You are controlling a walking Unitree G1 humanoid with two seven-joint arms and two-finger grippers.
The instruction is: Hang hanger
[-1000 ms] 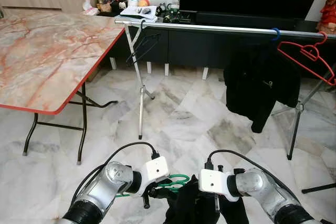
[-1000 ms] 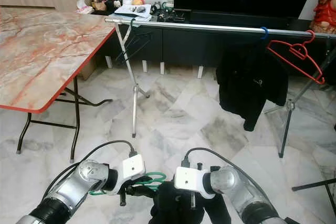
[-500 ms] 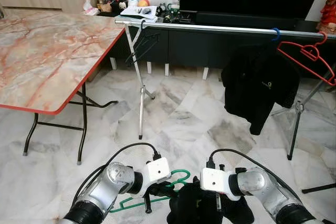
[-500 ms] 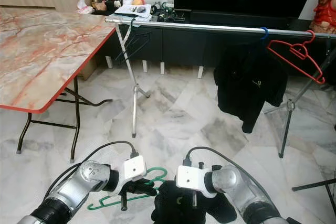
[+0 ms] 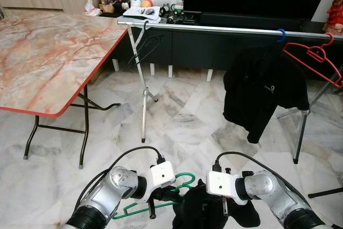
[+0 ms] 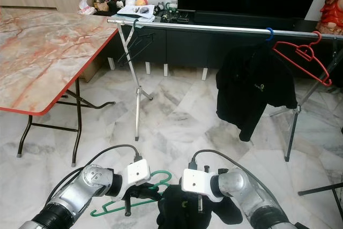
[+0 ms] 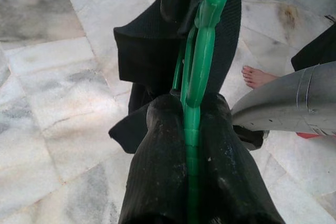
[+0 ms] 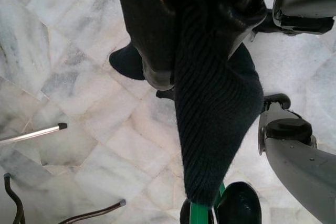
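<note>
Here the left hand clenches the green hanger, lying near-level, hook rightward; the right hand grasps dark cloth.

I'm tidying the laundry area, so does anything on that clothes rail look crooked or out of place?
Yes. The red hanger hangs empty and steeply tilted at the rail's right end, and the black garment beside it droops lopsided, lower on one side.
</note>
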